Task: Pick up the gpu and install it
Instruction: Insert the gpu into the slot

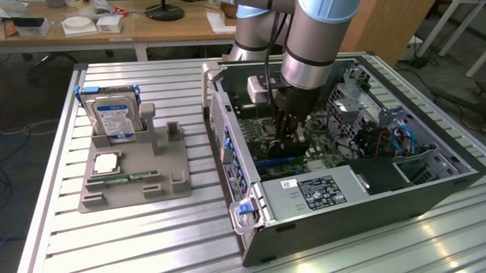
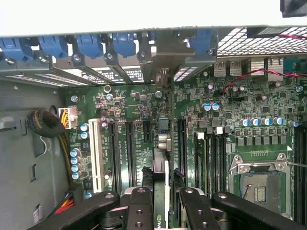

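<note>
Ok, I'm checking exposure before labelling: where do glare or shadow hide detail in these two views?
Exterior view: light glares off the table slats beside the computer case, and the gripper inside it sits in shadow. Wrist view: a washed-out white band runs beyond the blue clips, while the motherboard and the edge-on graphics card are evenly lit.
</note>
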